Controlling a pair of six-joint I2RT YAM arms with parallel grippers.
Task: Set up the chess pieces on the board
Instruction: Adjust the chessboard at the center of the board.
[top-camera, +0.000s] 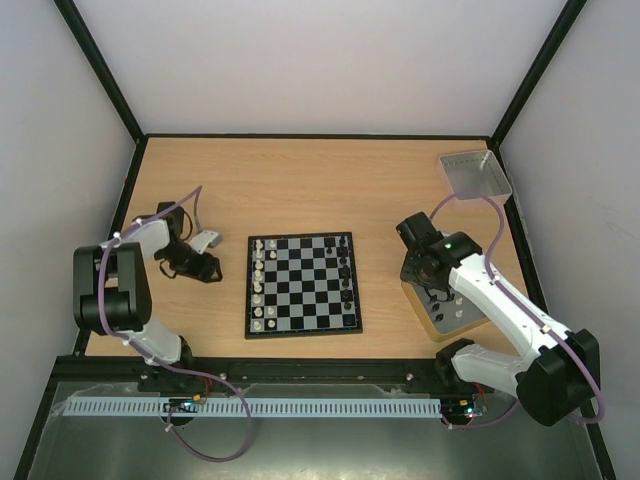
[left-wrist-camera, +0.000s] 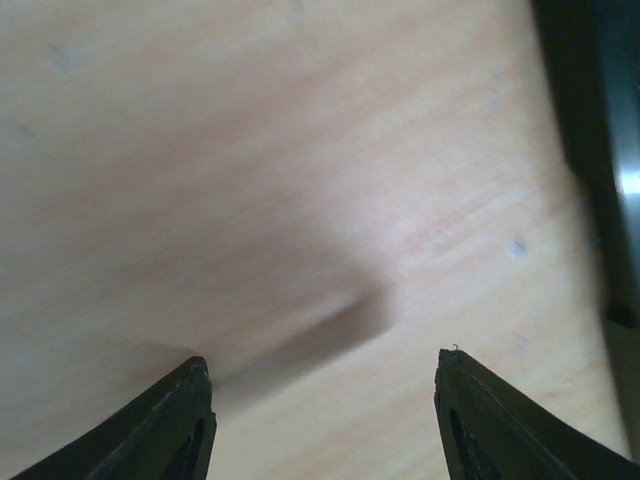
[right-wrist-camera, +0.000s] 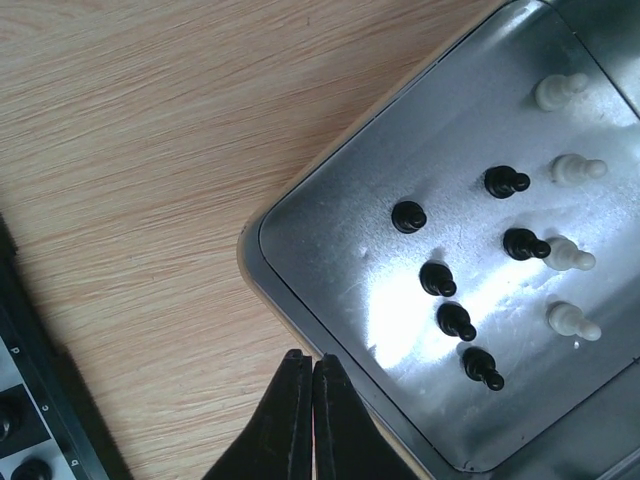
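Note:
The board (top-camera: 303, 284) lies in the middle of the table. White chess pieces (top-camera: 258, 285) stand along its left side and black ones (top-camera: 345, 270) along its right. Its corner shows in the right wrist view (right-wrist-camera: 30, 420). Several black pawns (right-wrist-camera: 455, 320) and white pawns (right-wrist-camera: 570, 255) lie in the tan-rimmed tin (right-wrist-camera: 340, 250), right of the board in the top view (top-camera: 470, 322). My right gripper (right-wrist-camera: 311, 360) is shut and empty, just over the tin's near-left rim (top-camera: 411, 282). My left gripper (left-wrist-camera: 325, 365) is open and empty over bare table, left of the board (top-camera: 206, 269).
A silvery grey tray (top-camera: 475, 175) stands at the back right corner. The board's black frame (left-wrist-camera: 590, 120) runs along the right of the left wrist view. White walls close in the table on three sides.

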